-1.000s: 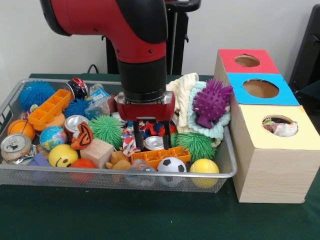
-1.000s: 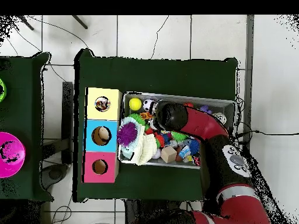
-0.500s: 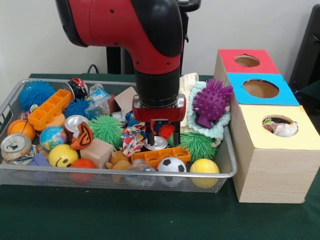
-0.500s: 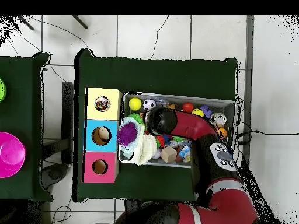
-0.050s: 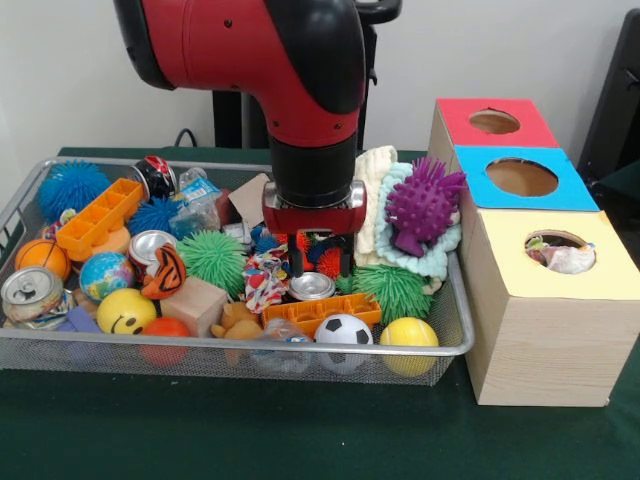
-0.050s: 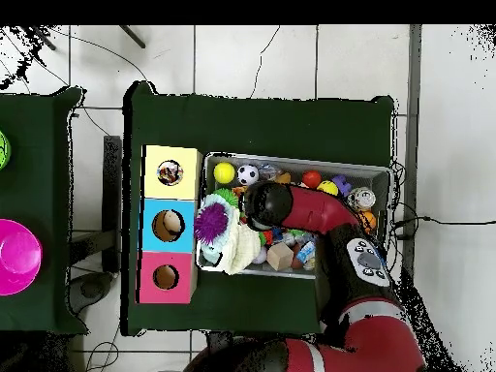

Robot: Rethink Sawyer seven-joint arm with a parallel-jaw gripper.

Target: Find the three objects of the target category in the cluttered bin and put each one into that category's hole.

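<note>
Silver lid of a drink can (image 5: 312, 287) showing in the wire bin (image 5: 200, 346), directly under the gripper (image 5: 321, 262) and slightly nearer the camera than its tips. Claw spread, nothing pinched; black fingers (image 5: 297, 262) pointing straight down, one on each side of a red spiky ball (image 5: 328, 262) sitting just behind the can. Judged target of this reach: the can, though the ball between the tips can't be ruled out, and target category not stated. Can wedged: orange plastic tray (image 5: 322, 311) touching it in front, green spiky ball (image 5: 395, 290) just beside it on the box side, knotted rag toy (image 5: 262, 278) on the other side. Only the lid and a sliver of rim visible, tipped up toward the camera; body buried, so long axis probably running down and back into the clutter, not confirmed. Finger line set across the front view, left to right, so a straight descent likely to bracket the rim, with a risk of catching the red ball instead. Wooden box with three holes standing just outside the bin's end; yellow-topped hole (image 5: 558, 250) nearest the camera and already holding something pale. Overhead view: red arm (image 6: 315, 208) covering claw and can, no help on the gap.
</note>
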